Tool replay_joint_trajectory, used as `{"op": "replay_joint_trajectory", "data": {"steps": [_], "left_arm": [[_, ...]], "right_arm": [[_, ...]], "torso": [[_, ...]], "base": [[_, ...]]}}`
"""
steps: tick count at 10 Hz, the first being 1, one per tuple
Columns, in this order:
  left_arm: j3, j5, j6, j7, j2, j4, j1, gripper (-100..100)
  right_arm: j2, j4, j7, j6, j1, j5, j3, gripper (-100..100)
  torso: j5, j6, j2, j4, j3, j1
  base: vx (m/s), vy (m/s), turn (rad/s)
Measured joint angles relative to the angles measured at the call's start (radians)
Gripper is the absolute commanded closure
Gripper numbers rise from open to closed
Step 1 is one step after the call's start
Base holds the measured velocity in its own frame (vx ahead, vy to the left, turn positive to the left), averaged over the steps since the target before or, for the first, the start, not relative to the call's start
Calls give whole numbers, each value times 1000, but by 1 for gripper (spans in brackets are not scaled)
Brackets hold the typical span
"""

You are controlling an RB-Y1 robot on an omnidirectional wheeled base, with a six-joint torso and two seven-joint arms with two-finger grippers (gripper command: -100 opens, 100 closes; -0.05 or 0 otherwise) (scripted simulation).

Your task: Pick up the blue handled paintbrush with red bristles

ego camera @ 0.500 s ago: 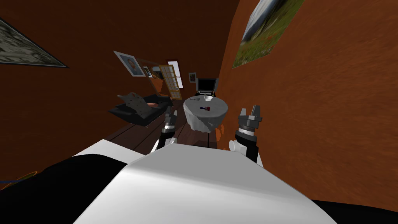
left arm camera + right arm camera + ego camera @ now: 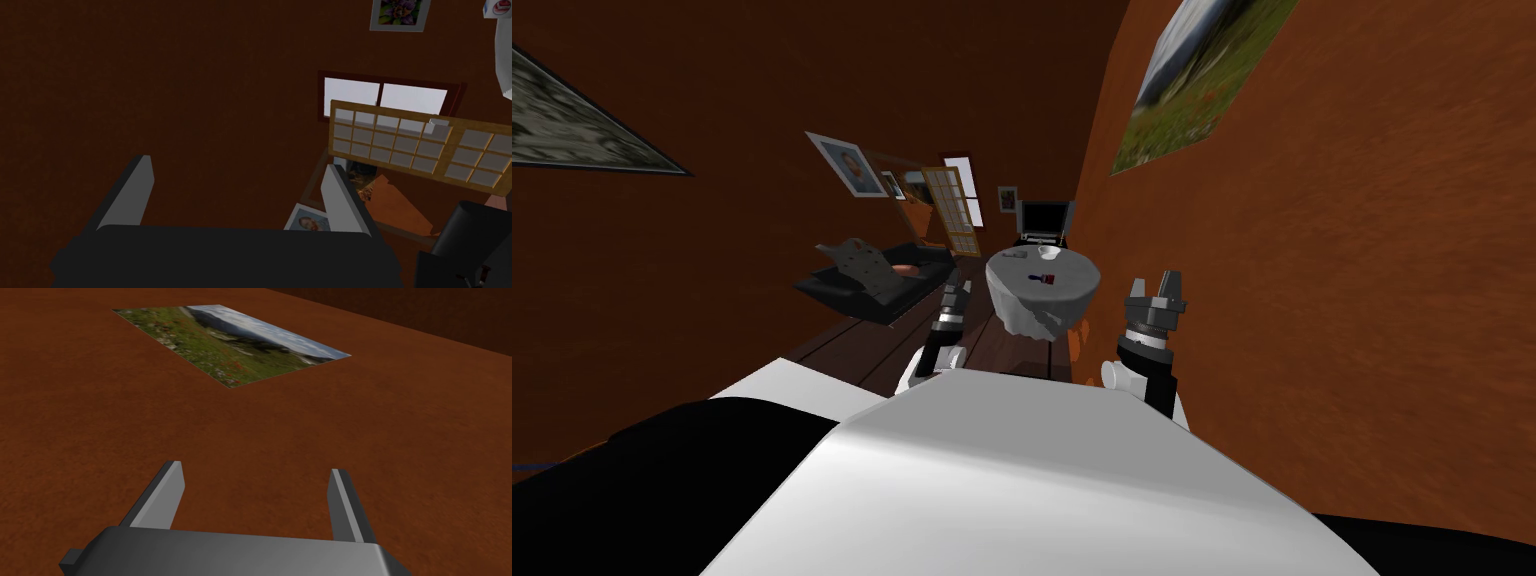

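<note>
My left tool (image 2: 953,293) gaped wide, empty. Well ahead, between both tools, the paintbrush (image 2: 1041,278) lay on the round tabletop (image 2: 1072,268). My right tool (image 2: 1157,288) gaped wide too. I judged this the approach; next I needed to get closer.

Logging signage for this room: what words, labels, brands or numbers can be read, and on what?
None readable. The framed landscape picture, framed portrait and framed flower picture carry images, no words.
The blue-handled paintbrush with red bristles on the round white-draped table is too small to show any marking.
</note>
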Motion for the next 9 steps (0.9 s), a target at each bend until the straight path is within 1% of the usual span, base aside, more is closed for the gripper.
{"op": "replay_joint_trajectory", "data": {"steps": [1,2,3,4,5,6,7,8,9], "left_arm": [[3,2,20,-1,6,3,-11,-100],[6,5,51,-5,13,4,-36,-100],[7,6,75,-8,17,4,-45,-100],[16,13,102,-7,31,14,-70,-100],[18,14,124,-9,34,20,-84,-100],[27,20,149,-10,46,36,-116,-100],[27,21,173,-12,48,38,-126,-100],[32,25,202,-14,55,44,-154,-100],[35,29,229,-15,62,45,-163,-100]], "right_arm": [[0,0,0,0,0,0,0,0],[0,0,0,0,0,0,0,0],[0,0,0,0,0,0,0,0],[0,0,0,0,0,0,0,0],[0,0,0,0,0,0,0,0],[0,0,0,0,0,0,0,0],[0,0,0,0,0,0,0,0],[0,0,0,0,0,0,0,0],[0,0,0,0,0,0,0,0]], "torso": [[0,0,0,0,0,-1],[0,0,0,0,0,0],[0,0,0,0,0,-1],[0,0,0,0,0,0],[0,0,-1,0,0,-1],[0,0,-1,0,0,0],[0,0,-1,0,0,-1],[0,0,-1,0,0,-1],[0,0,-1,0,0,-1]], "base": [[-13,24,-3],[-8,22,-6],[-11,28,-2],[-7,23,-7],[-9,27,-7],[-5,22,-8],[-5,24,-7],[-7,24,-9],[-9,28,-10]]}}
